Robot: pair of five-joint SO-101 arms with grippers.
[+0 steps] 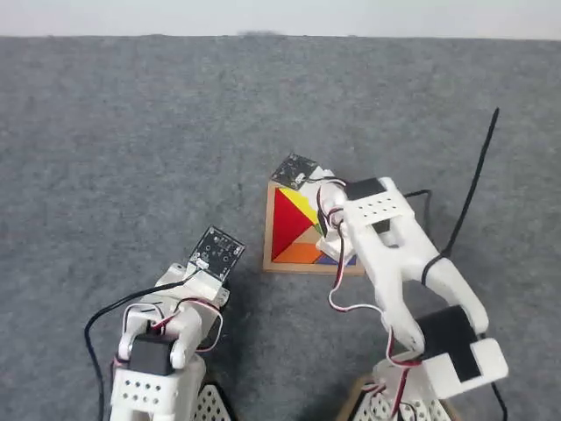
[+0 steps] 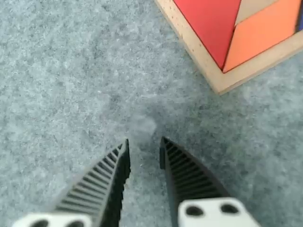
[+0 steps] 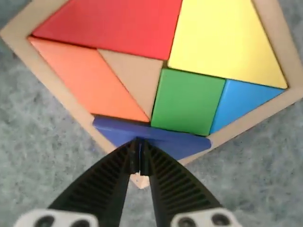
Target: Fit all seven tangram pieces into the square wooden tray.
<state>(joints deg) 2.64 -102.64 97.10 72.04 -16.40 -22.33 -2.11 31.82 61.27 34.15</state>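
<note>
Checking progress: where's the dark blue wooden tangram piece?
Right wrist view: the dark blue wooden tangram piece sits at the square wooden tray's corner, against the green square piece, at the right claw's tips.

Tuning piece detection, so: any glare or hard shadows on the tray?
High view: no glare on the tray, no hard shadows. Right wrist view: pieces evenly lit, no glare. Left wrist view: tray corner evenly lit too.

Grey felt-like mat point(image 1: 131, 132) lies throughout — pale strip point(image 1: 280, 16) along its far edge.
</note>
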